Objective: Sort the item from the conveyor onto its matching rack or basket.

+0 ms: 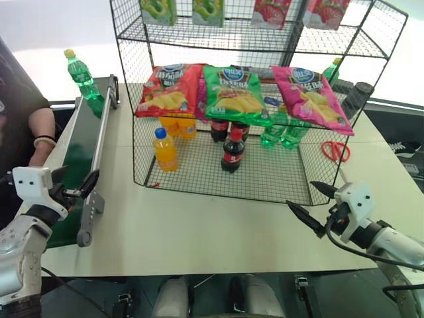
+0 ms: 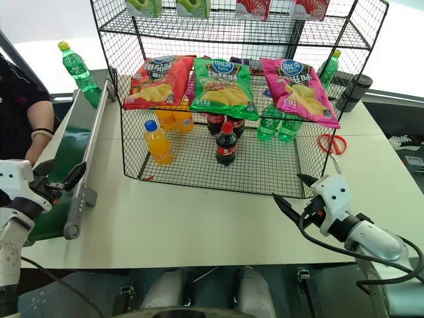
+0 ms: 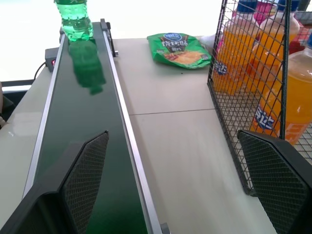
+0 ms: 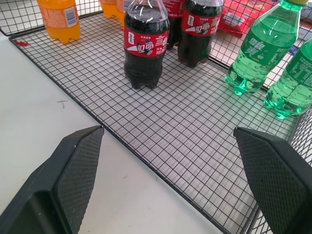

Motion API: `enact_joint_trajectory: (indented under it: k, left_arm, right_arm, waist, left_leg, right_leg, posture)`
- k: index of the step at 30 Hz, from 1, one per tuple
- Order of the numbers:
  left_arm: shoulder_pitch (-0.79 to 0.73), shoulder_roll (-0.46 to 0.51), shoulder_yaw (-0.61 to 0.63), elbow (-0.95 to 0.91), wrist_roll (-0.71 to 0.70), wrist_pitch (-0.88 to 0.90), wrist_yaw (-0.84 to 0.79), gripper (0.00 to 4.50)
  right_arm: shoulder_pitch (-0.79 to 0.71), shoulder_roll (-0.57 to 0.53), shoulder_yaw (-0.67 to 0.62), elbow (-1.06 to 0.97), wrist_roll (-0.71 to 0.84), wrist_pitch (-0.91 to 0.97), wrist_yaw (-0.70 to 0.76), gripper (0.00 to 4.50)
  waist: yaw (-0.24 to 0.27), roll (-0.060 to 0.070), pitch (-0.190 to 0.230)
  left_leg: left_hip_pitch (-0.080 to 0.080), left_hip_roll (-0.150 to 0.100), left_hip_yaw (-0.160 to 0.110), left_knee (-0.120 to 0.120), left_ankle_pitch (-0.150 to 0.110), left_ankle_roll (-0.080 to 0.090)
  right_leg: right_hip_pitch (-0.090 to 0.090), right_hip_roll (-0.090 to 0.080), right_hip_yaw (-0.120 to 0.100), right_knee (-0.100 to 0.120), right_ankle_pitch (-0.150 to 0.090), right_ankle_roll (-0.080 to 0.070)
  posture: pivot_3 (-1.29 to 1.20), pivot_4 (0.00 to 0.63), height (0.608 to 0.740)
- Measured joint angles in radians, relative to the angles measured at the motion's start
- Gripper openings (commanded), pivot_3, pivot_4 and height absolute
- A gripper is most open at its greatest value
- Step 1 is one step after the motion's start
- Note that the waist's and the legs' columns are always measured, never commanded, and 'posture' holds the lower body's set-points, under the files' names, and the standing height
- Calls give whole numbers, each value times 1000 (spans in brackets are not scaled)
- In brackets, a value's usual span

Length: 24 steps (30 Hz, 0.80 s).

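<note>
Upright at the far end of the glossy dark-green conveyor belt (image 1: pixel 79 159), a clear-green plastic soda bottle (image 1: pixel 81 74) with a yellow screw cap stands between grey metal rails. Both grippers hang empty with jaws spread wide: the left gripper (image 1: pixel 74 185) over the belt's near end, the right gripper (image 1: pixel 311 202) before the black wire-grid rack (image 1: pixel 225 173), whose bottom tier holds an orange bottle (image 1: pixel 165 150), cola bottles (image 1: pixel 232 151) and green bottles (image 1: pixel 283 132) beneath crinkled chip bags (image 1: pixel 236 94).

Bright, even light with a blown-out background

Strong light from the far side washes the area behind the rack (image 1: pixel 258 99) to white. The belt (image 3: pixel 83 146) shines and mirrors the green bottle (image 3: pixel 74 19). Shadows on the desk (image 1: pixel 212 232) are faint. Straight edges bow near the frame borders.
</note>
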Motion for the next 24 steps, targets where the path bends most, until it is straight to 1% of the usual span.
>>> enact_joint_trajectory:
  k: [10, 24]
  left_arm:
    - [-17, -12, 25, 47, 42, -36, 105, 4500]
    - [-5, -20, 28, 47, 44, -36, 150, 4500]
  right_arm:
    - [-27, -1, 34, -27, 0, 17, -11, 4435]
    - [-60, -1, 75, -77, 4, 65, -16, 4435]
  waist:
    - [0, -1, -1]
    - [0, -2, -1]
  left_leg:
    - [0, 0, 0, 0, 0, 0]
    - [-1, 0, 0, 0, 0, 0]
  right_leg:
    - [0, 0, 0, 0, 0, 0]
    - [-1, 0, 0, 0, 0, 0]
  posture:
    - [0, 150, 733]
    - [0, 150, 733]
